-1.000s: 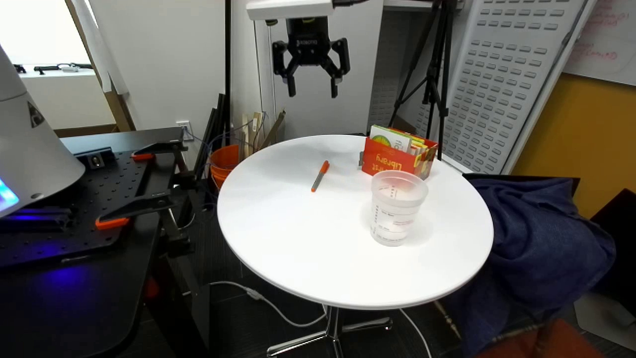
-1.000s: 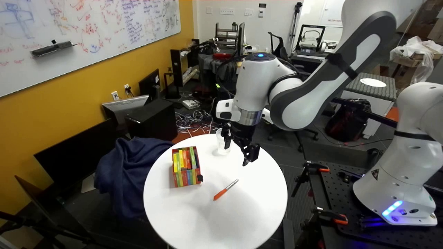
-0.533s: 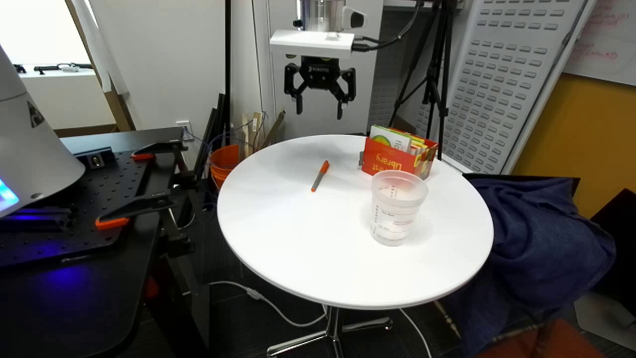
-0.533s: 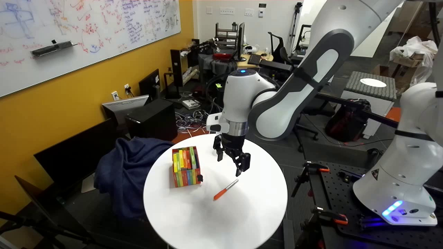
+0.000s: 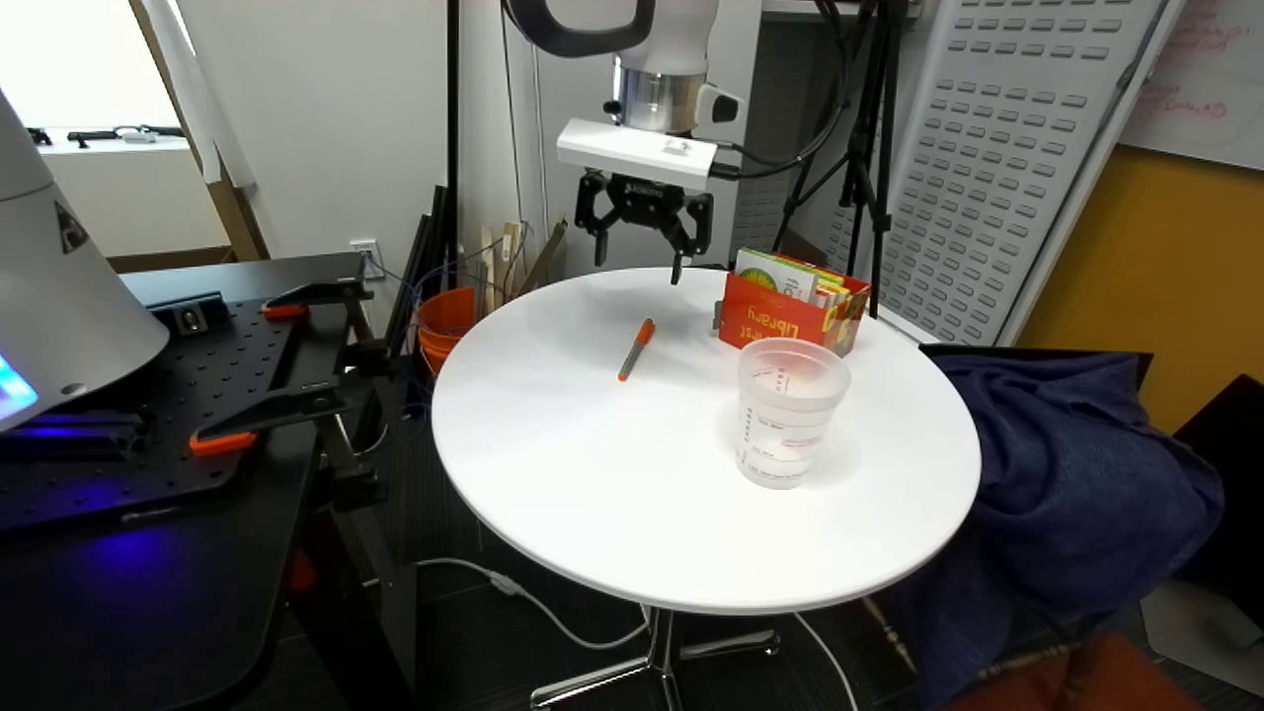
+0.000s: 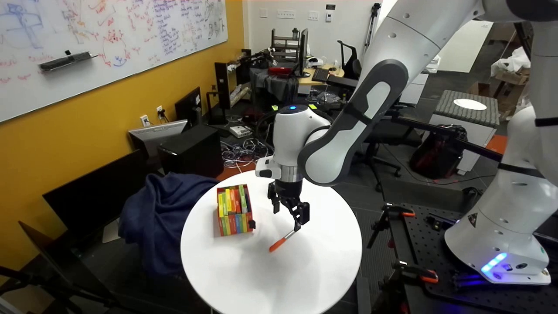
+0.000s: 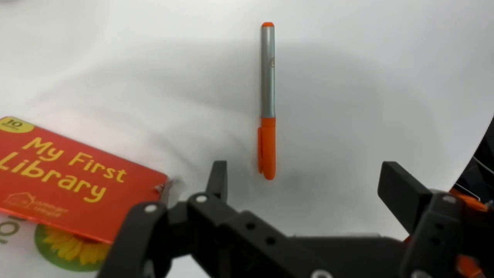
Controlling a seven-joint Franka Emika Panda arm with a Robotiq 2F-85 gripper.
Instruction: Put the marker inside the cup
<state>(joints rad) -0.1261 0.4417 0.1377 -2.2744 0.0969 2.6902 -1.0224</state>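
The marker (image 5: 637, 350), grey with an orange cap, lies flat on the white table in both exterior views (image 6: 277, 245). In the wrist view the marker (image 7: 268, 96) points up the picture, its cap end nearest the fingers. The clear cup (image 5: 787, 415) stands upright on the table in an exterior view; it is hidden behind the arm in the other exterior picture. My gripper (image 5: 638, 268) is open and empty, fingers down, above the table and apart from the marker. It also shows in an exterior view (image 6: 286, 219) and the wrist view (image 7: 303, 173), with the marker nearer the left finger.
A red box of small books (image 5: 785, 308) stands on the round white table (image 5: 553, 474) near the marker and cup; it also shows in an exterior view (image 6: 234, 211) and, left of the fingers, in the wrist view (image 7: 69, 181). A blue cloth (image 5: 1066, 474) hangs beside the table.
My gripper has come down towards the table and closer to the marker, its fingers staying open. The arm now covers the cup in an exterior view. Marker, cup and box have not moved.
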